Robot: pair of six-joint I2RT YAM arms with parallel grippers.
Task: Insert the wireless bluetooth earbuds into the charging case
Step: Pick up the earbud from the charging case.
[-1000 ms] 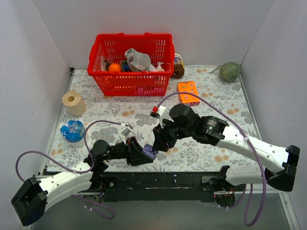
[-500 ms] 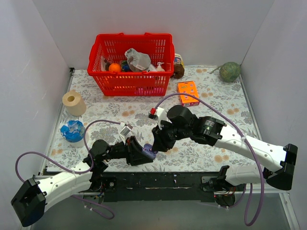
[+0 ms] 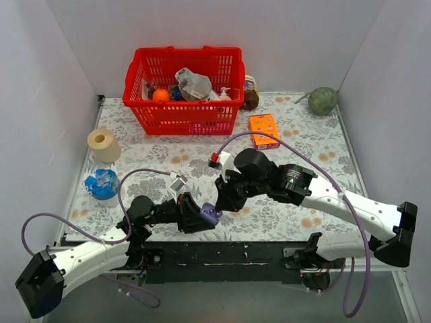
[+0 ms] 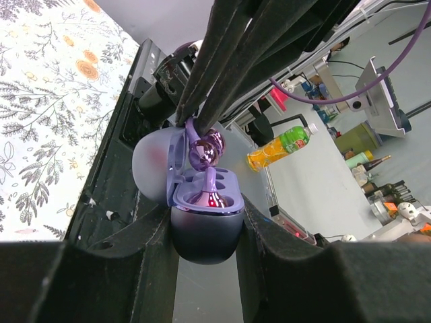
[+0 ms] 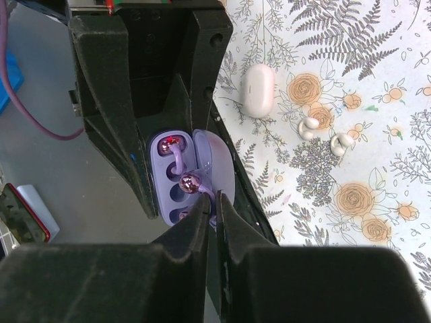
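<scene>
Close to the near edge of the table (image 3: 303, 134), our left gripper (image 4: 205, 229) clamps the glossy lavender clamshell charging case (image 4: 205, 245), lid open. Our right gripper (image 5: 214, 205) pinches the stalk of a tiny purple earbud (image 5: 188, 182); light and slippery, we judge.

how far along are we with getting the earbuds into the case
Done: one earbud looks seated in the open charging case, which the left gripper holds clamped.
In hand: the right gripper appears to pinch the second earbud just over the case.
Left: seat that bud too. The lid is not yet closed.
</scene>
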